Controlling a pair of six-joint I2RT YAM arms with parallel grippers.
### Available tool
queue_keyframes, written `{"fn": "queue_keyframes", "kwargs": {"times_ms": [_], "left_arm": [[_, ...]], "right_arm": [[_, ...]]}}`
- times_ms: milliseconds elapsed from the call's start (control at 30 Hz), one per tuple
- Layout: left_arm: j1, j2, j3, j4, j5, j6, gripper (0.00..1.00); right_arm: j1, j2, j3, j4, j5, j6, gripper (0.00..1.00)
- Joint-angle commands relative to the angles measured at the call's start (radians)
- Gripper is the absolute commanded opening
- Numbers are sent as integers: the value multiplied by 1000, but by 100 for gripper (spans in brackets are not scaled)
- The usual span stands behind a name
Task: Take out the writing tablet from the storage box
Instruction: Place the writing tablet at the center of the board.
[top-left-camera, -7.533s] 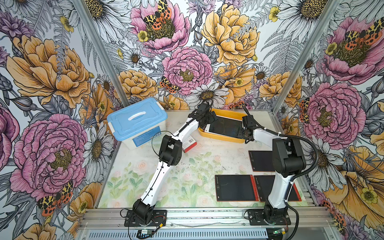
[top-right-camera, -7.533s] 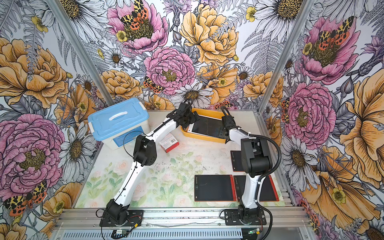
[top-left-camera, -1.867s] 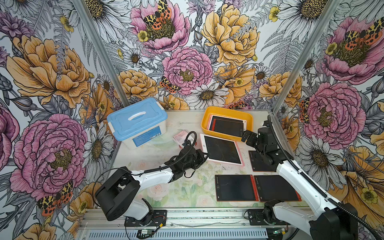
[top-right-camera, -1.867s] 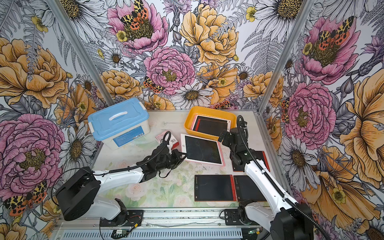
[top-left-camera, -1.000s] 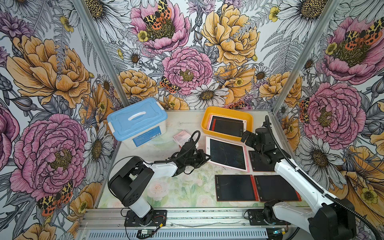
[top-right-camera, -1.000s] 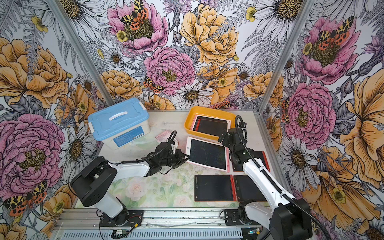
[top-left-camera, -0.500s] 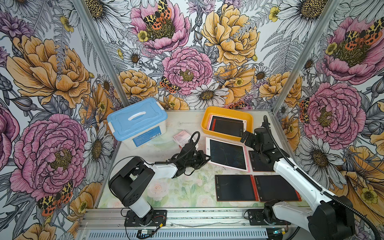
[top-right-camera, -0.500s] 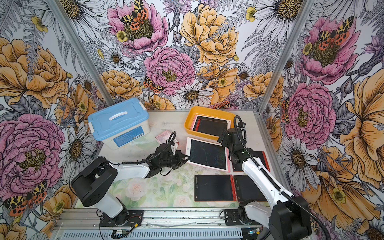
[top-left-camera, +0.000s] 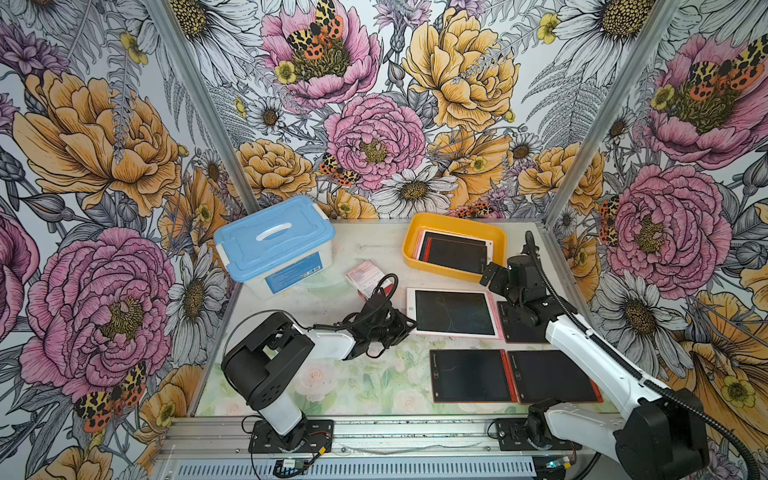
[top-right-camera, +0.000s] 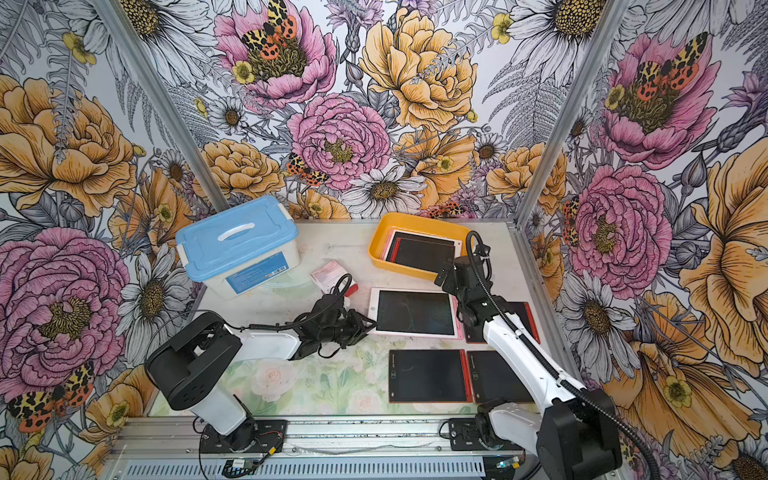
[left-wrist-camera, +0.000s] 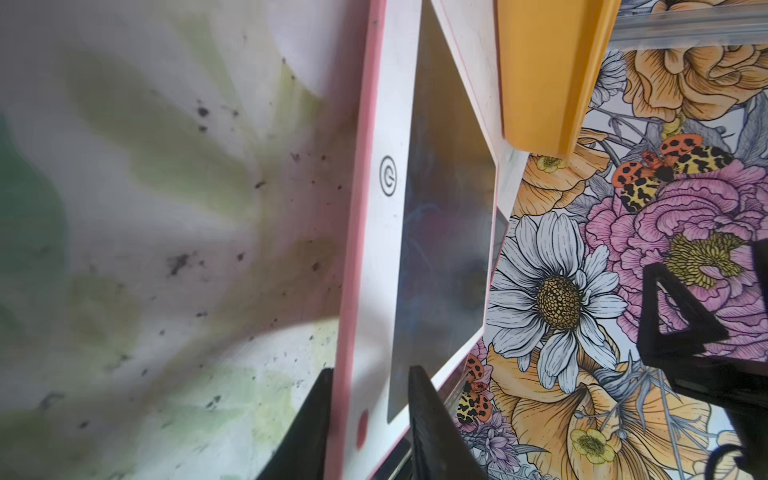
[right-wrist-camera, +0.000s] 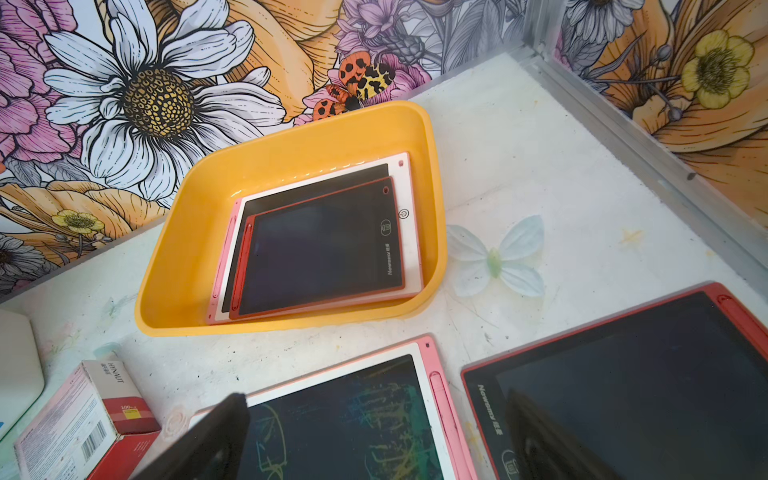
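Note:
The yellow-orange storage box (top-left-camera: 409, 249) (right-wrist-camera: 174, 266) stands at the back of the table. It holds a red-framed writing tablet (right-wrist-camera: 316, 245) lying on a white-and-pink one (right-wrist-camera: 409, 232). Another white-and-pink tablet (top-left-camera: 453, 311) (left-wrist-camera: 440, 232) lies tilted on the table in front of the box. My left gripper (top-left-camera: 409, 326) (left-wrist-camera: 371, 374) is low at that tablet's left edge. Its jaws stand slightly apart, with the tablet's corner between them. My right gripper (top-left-camera: 492, 274) (right-wrist-camera: 374, 440) hangs open and holds nothing, above the gap between this tablet and a red one.
A translucent box with a blue lid (top-left-camera: 274, 245) stands at the back left. A small red-and-white carton (top-left-camera: 368, 278) lies just behind my left gripper. Three red-framed tablets lie on the right side of the table (top-left-camera: 469, 376) (top-left-camera: 552, 376) (top-left-camera: 519, 328).
My left jaws have parted from their grip on the white-and-pink tablet, which is not yet flat on the table. The right gripper has risen away from the box.

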Motion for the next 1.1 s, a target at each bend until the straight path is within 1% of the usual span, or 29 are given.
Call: {"fn": "queue_keyframes", "kwargs": {"times_ms": [0,133,200,333,533,733,800,1067], "left_arm": [[-6,-5,-1,-10,-33,0,37],[-8,-8,2,-22,-35,2,42],[-10,-6,4,-25,-35,0,48],[-15,-3,7,-24,-35,0,50],[-23,-2,14,-31,-37,5,52],[-28,10,27,-49,-33,6,58],[-29,8,27,-52,-33,5,61],[-39,-5,34,-70,-43,16,67]], "right_arm": [[8,9,0,5,18,-1,99],[8,15,0,5,19,-2,99],[7,18,-2,5,19,-2,99],[8,23,-2,5,21,-2,99],[7,26,-3,6,22,-3,99],[7,23,-8,6,22,-4,99],[9,20,-10,6,24,-3,99],[8,21,-11,6,24,-3,99]]}}
